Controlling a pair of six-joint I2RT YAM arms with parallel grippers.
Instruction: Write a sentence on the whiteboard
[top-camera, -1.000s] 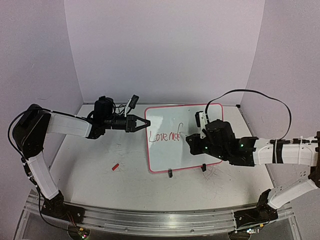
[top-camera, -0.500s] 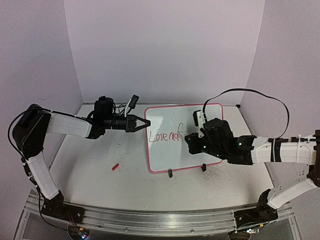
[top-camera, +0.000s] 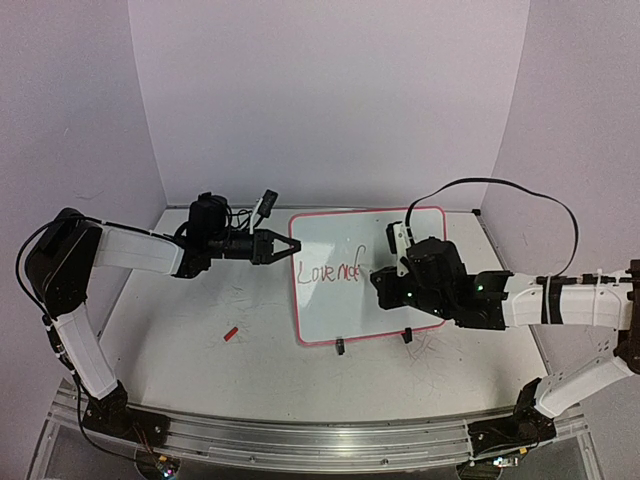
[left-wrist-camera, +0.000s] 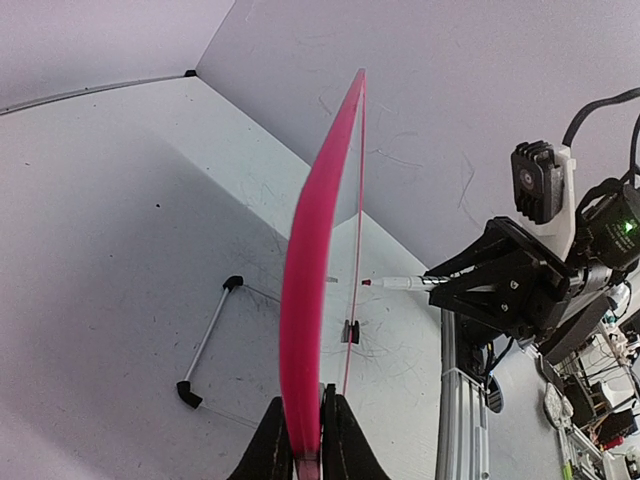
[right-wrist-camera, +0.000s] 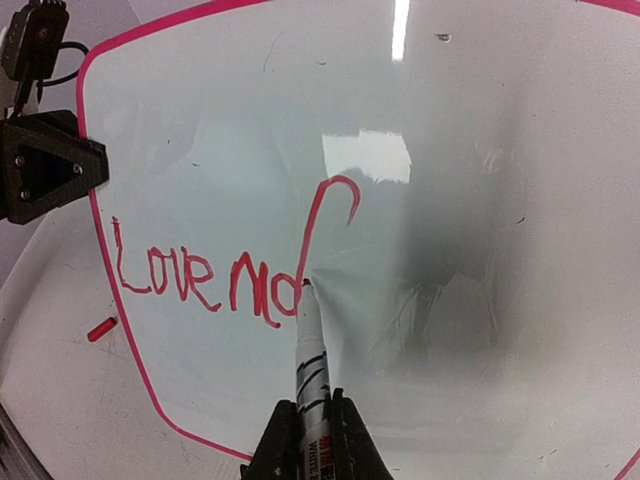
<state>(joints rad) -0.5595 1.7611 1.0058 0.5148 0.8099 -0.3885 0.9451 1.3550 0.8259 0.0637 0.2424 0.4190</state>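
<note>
The left gripper (top-camera: 284, 246) pinches the left rim of the whiteboard (top-camera: 345, 310), which stands upright mid-table. The sentence (right-wrist-camera: 205, 278) runs rightward. The right gripper (right-wrist-camera: 308, 440), clamped on the marker (right-wrist-camera: 311, 345), sets its tip at the last stroke's foot, with blank board to the right.

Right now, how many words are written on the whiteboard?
2 on the whiteboard: "Love" at the line's left end, finished; just right of it a second word, only begun, at the tip of the marker. None looks hidden.
</note>
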